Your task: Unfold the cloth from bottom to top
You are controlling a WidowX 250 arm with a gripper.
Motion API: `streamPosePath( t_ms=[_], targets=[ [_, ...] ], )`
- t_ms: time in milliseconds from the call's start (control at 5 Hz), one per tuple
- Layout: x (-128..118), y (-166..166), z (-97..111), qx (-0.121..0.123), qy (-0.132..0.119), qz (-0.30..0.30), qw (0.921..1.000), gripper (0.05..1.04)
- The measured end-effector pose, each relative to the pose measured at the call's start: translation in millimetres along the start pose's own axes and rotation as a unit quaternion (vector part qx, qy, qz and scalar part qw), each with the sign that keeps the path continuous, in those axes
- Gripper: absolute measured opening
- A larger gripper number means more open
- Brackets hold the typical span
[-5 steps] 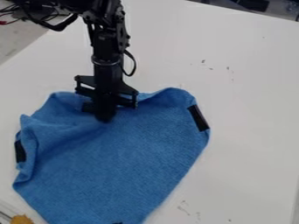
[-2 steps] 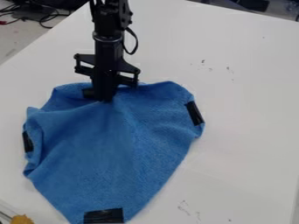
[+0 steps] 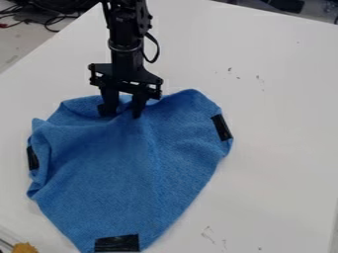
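The black arm [image 3: 123,27] comes in at the view's top edge, left of its middle, and drops nearly upright, with a paler ring [image 3: 125,48] around its lower length and a thin black cable [image 3: 157,49] bowing out in a loop on the view's right. Below, the gripper [image 3: 121,114] hangs with its wide bracket [image 3: 127,74] spread to both sides, tilted slightly lower toward the view's right. Its two fingers [image 3: 137,105] point down, parted with a visible gap between them, their tips at nearly the same height in the view.
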State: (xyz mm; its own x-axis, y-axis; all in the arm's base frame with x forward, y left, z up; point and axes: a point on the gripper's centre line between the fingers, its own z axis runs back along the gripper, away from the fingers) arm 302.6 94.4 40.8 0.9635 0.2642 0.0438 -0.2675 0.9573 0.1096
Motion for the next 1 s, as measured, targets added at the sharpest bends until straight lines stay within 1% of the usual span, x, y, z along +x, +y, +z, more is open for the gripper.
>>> streamPosePath(
  t_ms=[200,400,600,800,1000],
  targets=[
    [0.3,-0.3,-0.5,-0.001,-0.001,-0.002,1.0000,1.004],
    [0.8,-0.8,-0.4,-0.001,-0.002,0.001,1.0000,1.004],
    [2.3,-1.0,-0.4,-0.001,-0.007,0.004,1.0000,0.950],
    [1.0,-0.5,-7.4,0.001,-0.002,0.007,1.0000,0.659],
    [0.4,8.4,-8.6,0.002,0.000,0.021,0.9998,0.352]
  ],
)
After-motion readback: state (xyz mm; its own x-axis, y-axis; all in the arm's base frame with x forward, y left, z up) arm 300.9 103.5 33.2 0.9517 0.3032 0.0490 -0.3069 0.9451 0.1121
